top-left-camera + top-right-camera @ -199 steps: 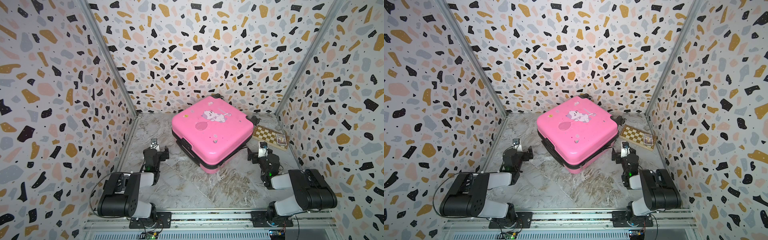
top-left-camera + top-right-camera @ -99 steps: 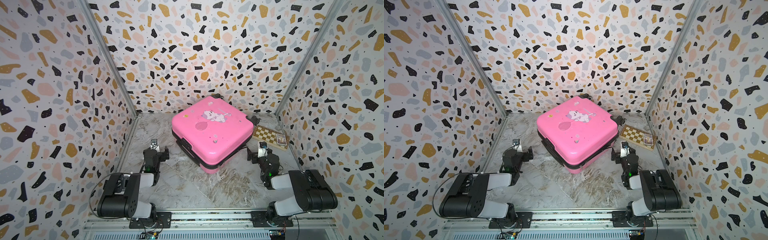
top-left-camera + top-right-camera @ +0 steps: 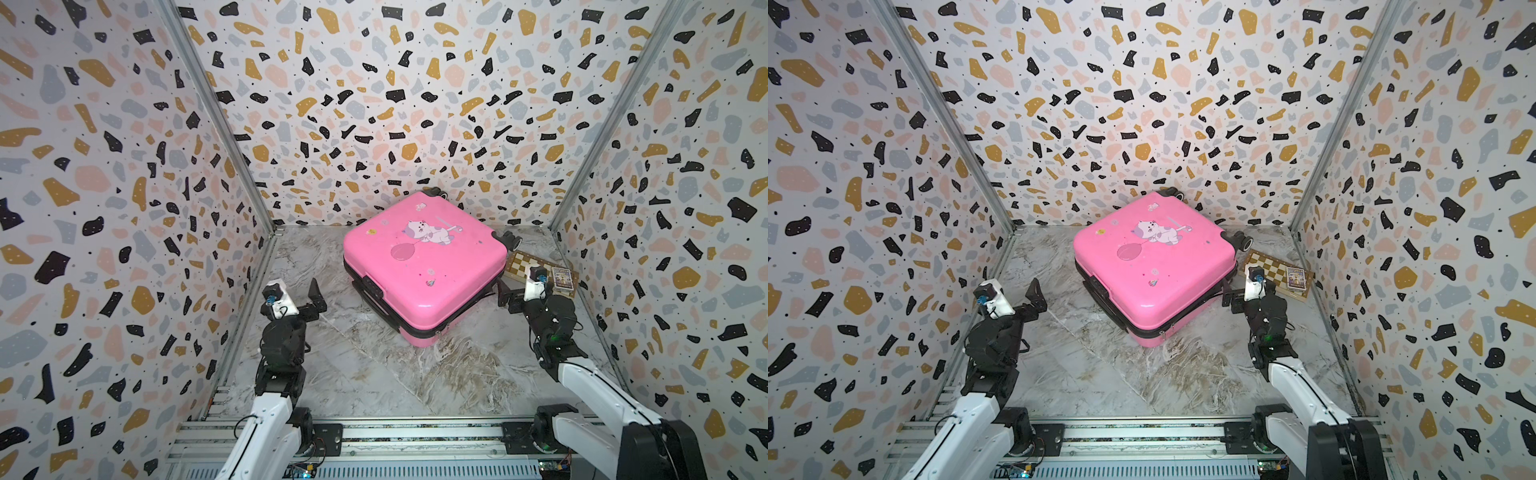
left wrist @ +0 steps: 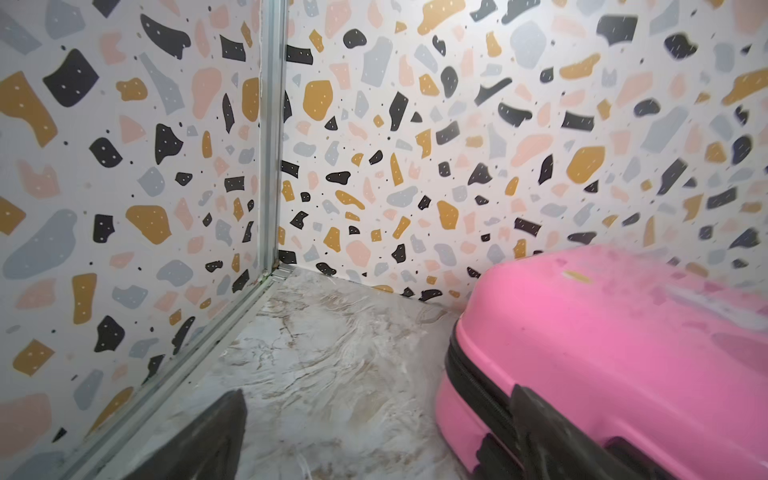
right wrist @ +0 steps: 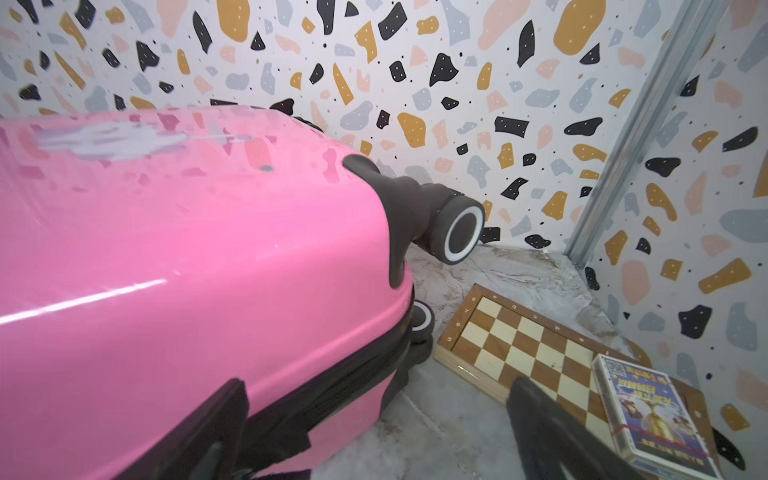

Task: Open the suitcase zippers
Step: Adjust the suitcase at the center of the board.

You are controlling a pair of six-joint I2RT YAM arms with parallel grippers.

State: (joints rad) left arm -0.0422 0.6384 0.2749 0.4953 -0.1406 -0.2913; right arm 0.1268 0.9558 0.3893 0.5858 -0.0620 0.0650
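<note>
In both top views the suitcase (image 3: 424, 266) hasn't budged. It lies flat mid-floor near the back wall, but both arms have unfolded since a second ago. The left gripper (image 3: 297, 299) and right gripper (image 3: 1246, 297) flank it, jaws spread, empty.

Left wrist: glossy rounded pink shell, ribbed black zippers (image 4: 469, 386), veined marble floor (image 4: 332, 353).

Right wrist: rubbery black wheel (image 5: 461, 232), with a checkered wooden chessboard (image 5: 519, 345) just beside.

Both arms (image 3: 598, 386) have reared up, slightly shifting left end effector (image 3: 297, 297) and right end effector (image 3: 517, 293).
</note>
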